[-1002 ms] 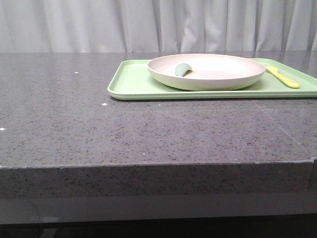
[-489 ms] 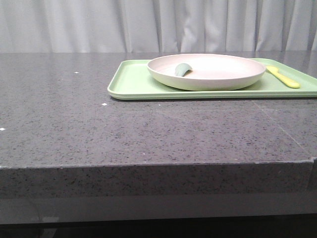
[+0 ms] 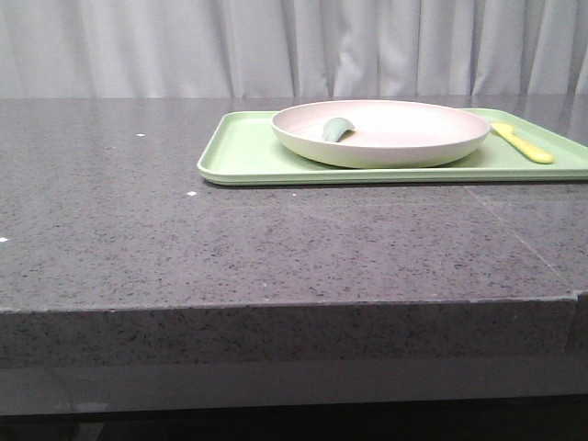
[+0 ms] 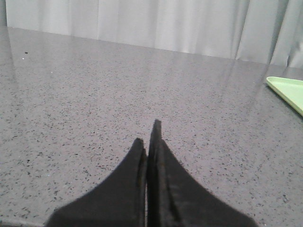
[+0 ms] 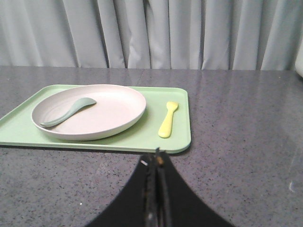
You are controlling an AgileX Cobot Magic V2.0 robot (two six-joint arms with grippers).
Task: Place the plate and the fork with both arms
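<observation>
The cream plate (image 3: 381, 131) sits on the light-green tray (image 3: 248, 161) at the far right of the table; it also shows in the right wrist view (image 5: 90, 111). The pale-yellow fork (image 3: 524, 144) lies on the tray to the right of the plate, and shows in the right wrist view (image 5: 167, 119). My right gripper (image 5: 156, 158) is shut and empty, well back from the tray's near edge. My left gripper (image 4: 147, 137) is shut and empty over bare table, left of the tray corner (image 4: 289, 91). Neither gripper shows in the front view.
A grey-green spoon-like piece (image 3: 337, 129) lies inside the plate, also in the right wrist view (image 5: 68, 112). The dark speckled stone table (image 3: 184, 239) ends in a front edge near the camera. Grey curtains (image 3: 276, 46) hang behind.
The front view has shifted very slightly; the plate, fork and tray keep their places on the table.
</observation>
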